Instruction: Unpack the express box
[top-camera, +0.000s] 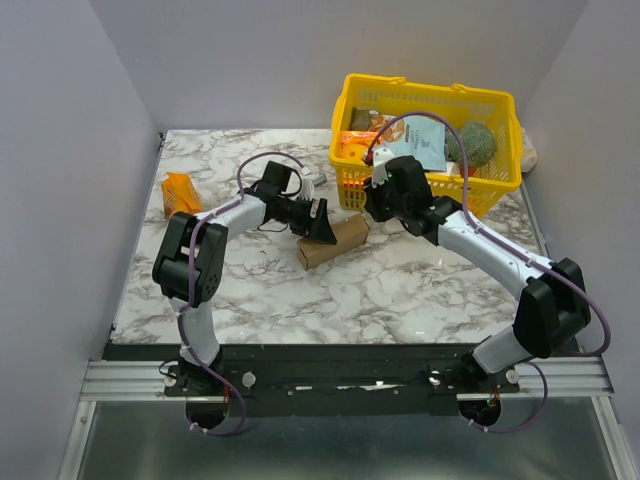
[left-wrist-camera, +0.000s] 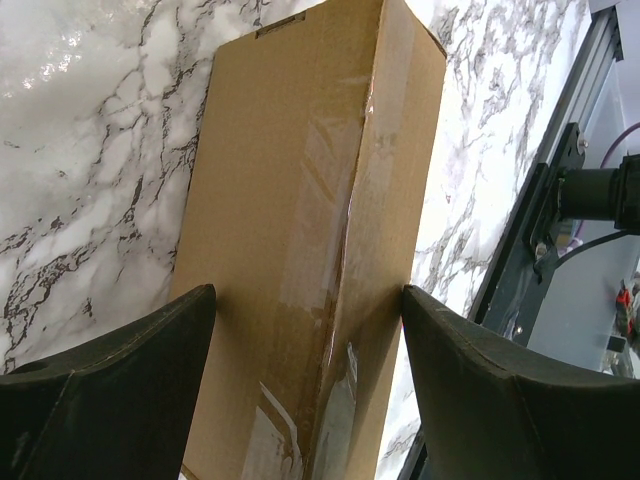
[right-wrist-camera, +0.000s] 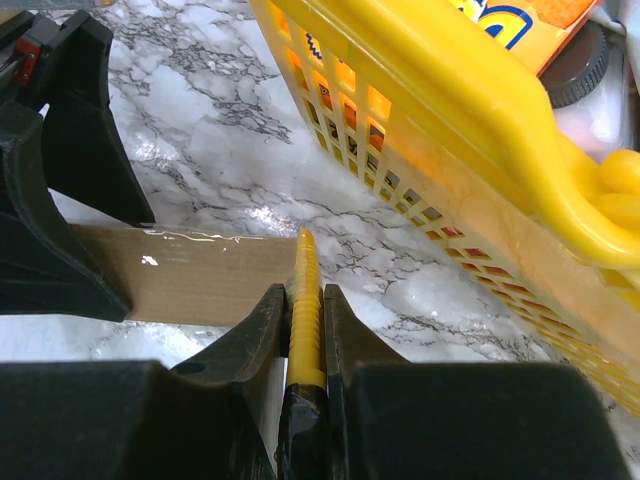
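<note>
From above, the express box (top-camera: 332, 241) lies on its side in the middle of the marble tabletop (top-camera: 400, 290), just in front of the yellow basket (top-camera: 495, 183). The left hand (top-camera: 322, 224) sits over the box, and the right hand (top-camera: 373, 200) is between the box and the basket. An orange packet (top-camera: 180, 192) lies well off to the left.

In the left wrist view, both fingers (left-wrist-camera: 110, 390) sit against the box's long sides, clamped on it. Clear tape runs along the box.

In the right wrist view, the right hand is pinched tight on a thin yellow tool (right-wrist-camera: 305, 290), whose tip is at the box's edge.
</note>
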